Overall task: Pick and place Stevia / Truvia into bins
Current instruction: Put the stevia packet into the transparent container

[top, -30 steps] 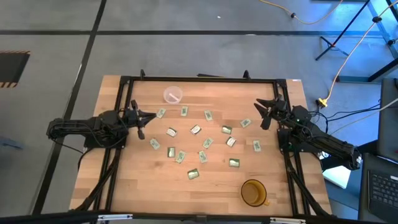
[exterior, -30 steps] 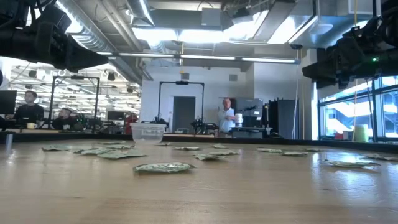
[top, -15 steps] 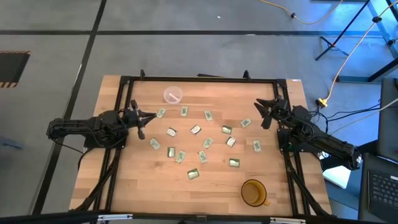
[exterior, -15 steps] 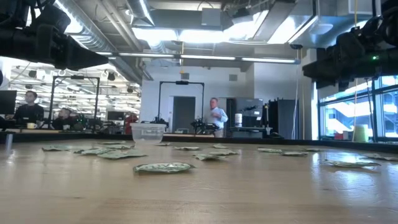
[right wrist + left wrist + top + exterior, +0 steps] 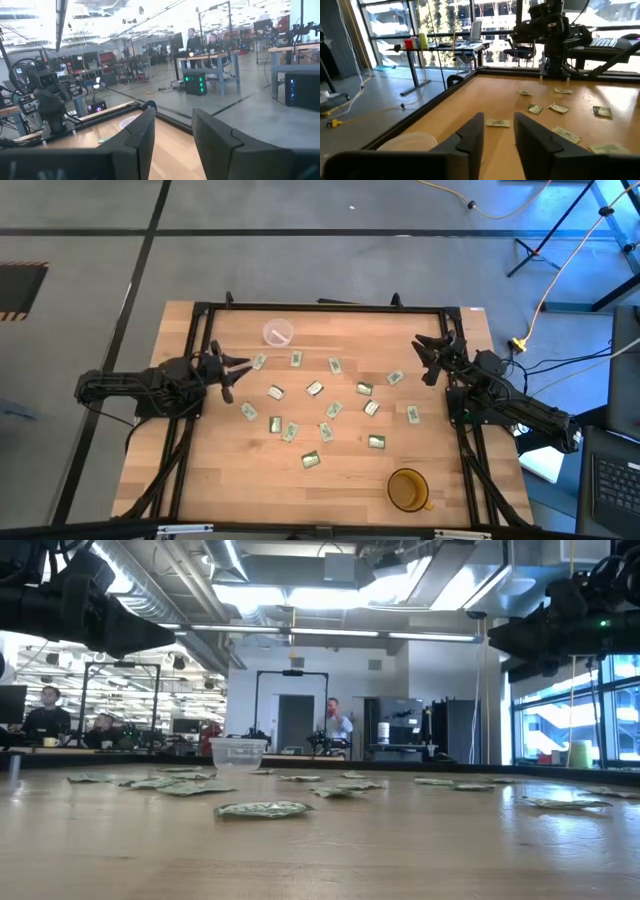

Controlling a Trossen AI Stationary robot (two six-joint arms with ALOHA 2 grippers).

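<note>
Several green and white sachets (image 5: 314,388) lie flat and scattered on the wooden table's middle; they also show in the low view (image 5: 262,808) and the left wrist view (image 5: 498,122). The small clear cup (image 5: 277,333) stands upright at the far side, left of centre. My left gripper (image 5: 226,372) is open and empty above the table's left part, near a sachet (image 5: 259,362). My right gripper (image 5: 430,357) is open and empty above the table's right part, raised off the table.
An amber cup (image 5: 407,489) stands near the front right. A black frame (image 5: 320,307) runs along the table's far edge and sides. People stand and sit in the room beyond the table (image 5: 336,728).
My right gripper has gone up somewhat. The sachets and cups lie as before.
</note>
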